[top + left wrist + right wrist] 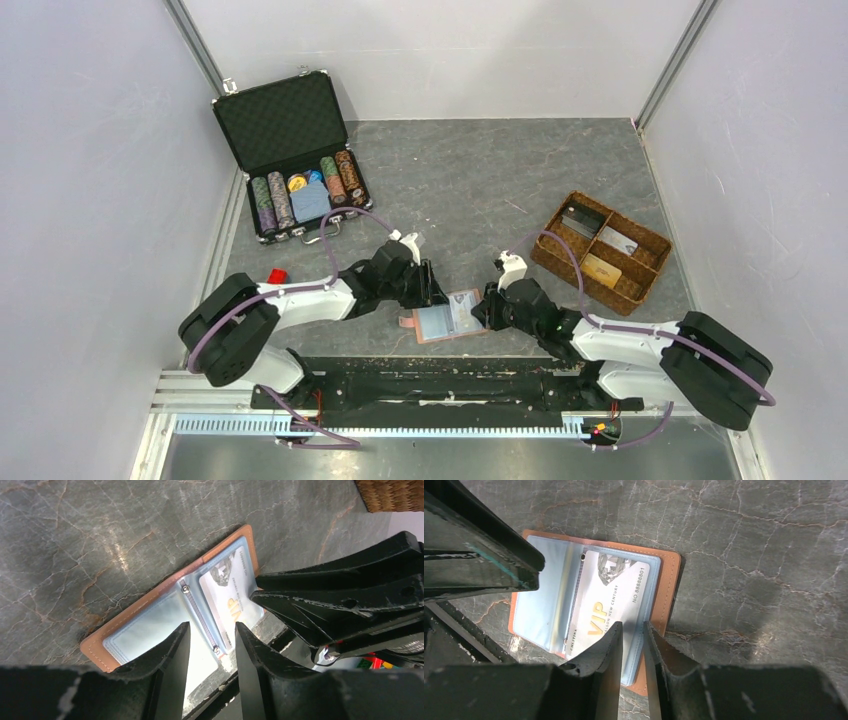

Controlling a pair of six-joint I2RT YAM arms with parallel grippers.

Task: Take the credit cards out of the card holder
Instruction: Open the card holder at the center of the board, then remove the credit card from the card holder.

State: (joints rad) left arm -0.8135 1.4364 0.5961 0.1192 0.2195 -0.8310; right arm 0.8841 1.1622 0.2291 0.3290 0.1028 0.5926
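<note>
**Mia:** Where is the card holder (450, 318)?

**Sam:** It lies open and flat on the table, between the two arms. It is near the table's front edge (450, 352). One white card (614, 600) sits in its right sleeve.

**Mia:** What are the grippers doing?

**Sam:** The left gripper (211, 626) has its fingers apart and holds nothing. It hangs over the fold. Whether it presses down is hard to tell. The right gripper (630, 625) has its fingers almost together at the card's right edge. If it really pinches the card, nobody can tell.

**Mia:** What could go wrong?

**Sam:** The right fingers might catch the clear sleeve too. Then the whole holder comes up with the card. If nothing pins the holder, a pull could also slide it toward the front edge. The two grippers are very close, so they might bump.

**Mia:** Is there room to move?

**Sam:** Yes, behind the holder the table is bare. The woven tray (648, 272) is well off to the right, with cards in it. The chip case (280, 120) is far away.
</note>
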